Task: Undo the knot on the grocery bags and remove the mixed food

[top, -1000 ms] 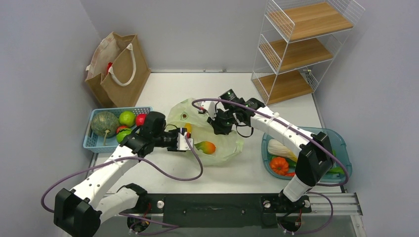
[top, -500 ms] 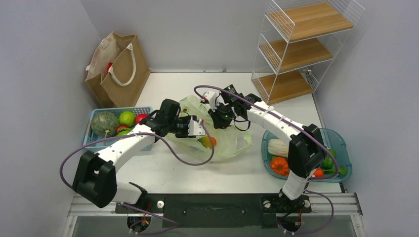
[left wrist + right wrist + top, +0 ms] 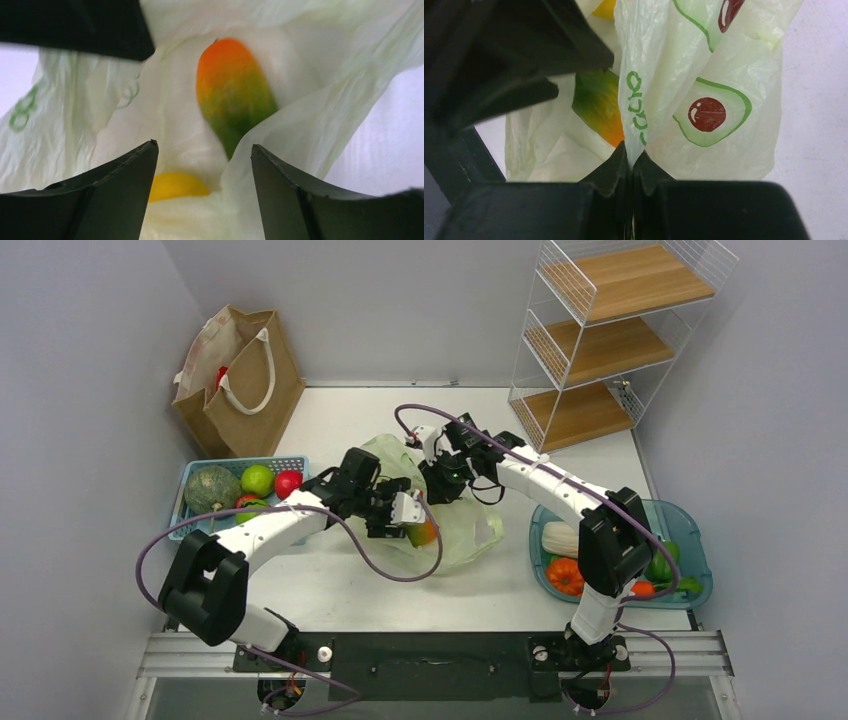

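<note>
Holding the mouth of the plastic bag [image 3: 455,530] up at the middle of the tabletop [image 3: 330,590], the right gripper [image 3: 631,160] is clamped flat on a fold of the printed film at the bag's far side. That is where I judge the largest risk lies. The film is thin and slick, and if it slips out or tears under a pull, the mouth would sag shut over the food inside. Next, the left gripper [image 3: 202,165], spread wide with only loose film in its gap, could close on plastic instead of fruit. A flap of the bag lies beyond one jaw and across the lower end of the mango [image 3: 232,92], and a pinch there would drag the bag toward the near edge without freeing anything. The mango itself looks smooth and tapered, so a grip taken close to its tip may squeeze it deeper into the bag. It lies inside the open mouth, just ahead of the left fingertips and roughly in line with their gap, not yet between them, its orange end pointing away. A smaller yellow piece [image 3: 177,185] sits nearer, low between the jaws. It is probably another fruit, though too little of it shows to say.
</note>
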`<state>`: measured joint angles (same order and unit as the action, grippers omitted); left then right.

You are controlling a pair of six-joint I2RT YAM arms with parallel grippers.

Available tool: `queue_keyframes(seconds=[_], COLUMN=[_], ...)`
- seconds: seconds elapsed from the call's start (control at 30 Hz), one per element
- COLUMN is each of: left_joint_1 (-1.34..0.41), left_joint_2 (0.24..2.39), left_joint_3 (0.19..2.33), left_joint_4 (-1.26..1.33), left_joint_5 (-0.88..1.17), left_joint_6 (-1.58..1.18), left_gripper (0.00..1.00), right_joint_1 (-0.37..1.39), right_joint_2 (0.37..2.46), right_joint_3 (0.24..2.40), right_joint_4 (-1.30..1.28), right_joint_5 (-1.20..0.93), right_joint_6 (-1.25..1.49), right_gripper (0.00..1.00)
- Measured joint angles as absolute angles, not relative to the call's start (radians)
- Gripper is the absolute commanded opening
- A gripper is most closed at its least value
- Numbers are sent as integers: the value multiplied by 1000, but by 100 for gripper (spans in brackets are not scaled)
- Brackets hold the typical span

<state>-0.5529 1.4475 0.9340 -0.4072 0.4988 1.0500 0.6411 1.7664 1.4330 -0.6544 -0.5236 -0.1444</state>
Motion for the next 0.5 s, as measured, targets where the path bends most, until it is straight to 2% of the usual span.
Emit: queue_keyframes(seconds=[0.33,0.5], left_joint_1=[-736,-753], left_joint_2=[1543,1638], left_joint_3=[934,923], left_joint_4=[-282,-190], left_joint_5=[500,405], left_joint_6=[881,818], left_gripper=[70,75], right_joint_1=[603,593], right_joint_2=[1766,1766], right_joint_3=[1382,1375], right_joint_4=[-647,-644], right_joint_5=[-529,-533], right_joint_6=[-141,-141], right_gripper=[0,0])
